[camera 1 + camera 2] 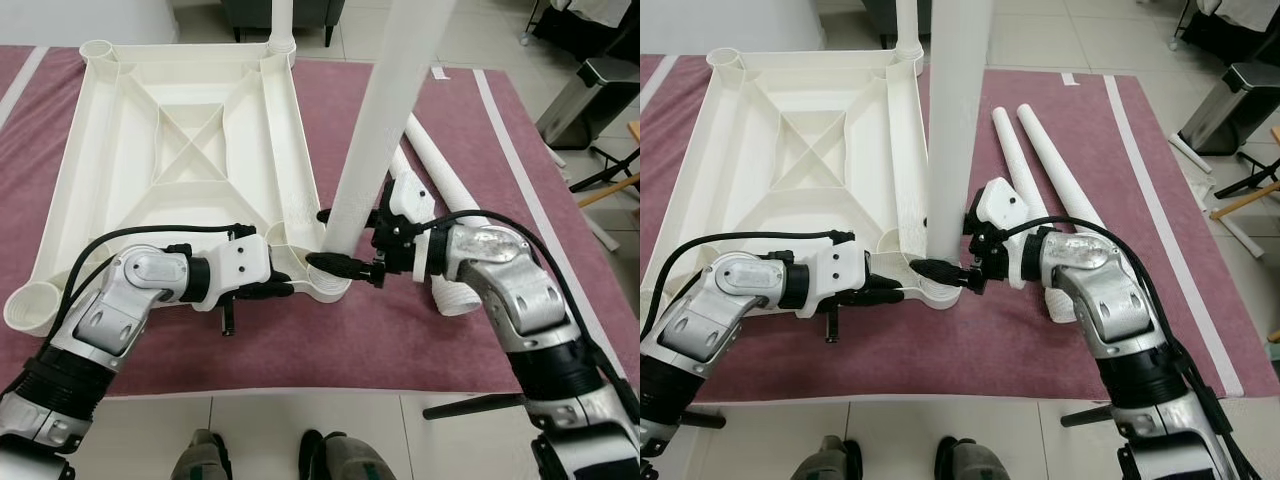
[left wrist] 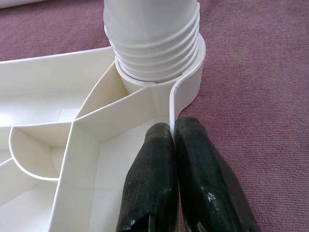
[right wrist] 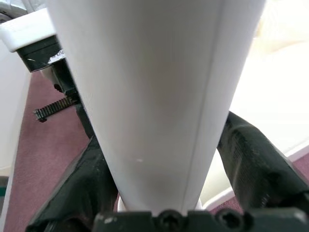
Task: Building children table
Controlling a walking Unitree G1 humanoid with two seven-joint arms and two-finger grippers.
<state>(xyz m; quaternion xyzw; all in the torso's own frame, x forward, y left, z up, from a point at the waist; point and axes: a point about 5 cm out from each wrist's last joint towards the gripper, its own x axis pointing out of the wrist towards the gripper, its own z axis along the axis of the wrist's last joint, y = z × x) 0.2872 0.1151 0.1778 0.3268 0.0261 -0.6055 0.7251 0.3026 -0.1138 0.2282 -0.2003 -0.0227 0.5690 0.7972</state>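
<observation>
I count one white tabletop (image 1: 180,150) lying upside down on the one maroon rug (image 1: 480,330). Four table legs in all: two standing in the tabletop's corner sockets, the near one (image 1: 375,120) and the far one (image 1: 283,25), and two loose legs (image 1: 1040,165) on the rug just right of the tabletop. Two of the tabletop's corner sockets (image 1: 32,305) stand open.

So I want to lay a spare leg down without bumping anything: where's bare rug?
Free: the rug strip between the tabletop's near edge and the floor tiles, and the band right of the two loose legs up to the white stripe. Crowded: the near right corner, where the right end effector grips the upright leg and the left end effector pinches the rim.
</observation>
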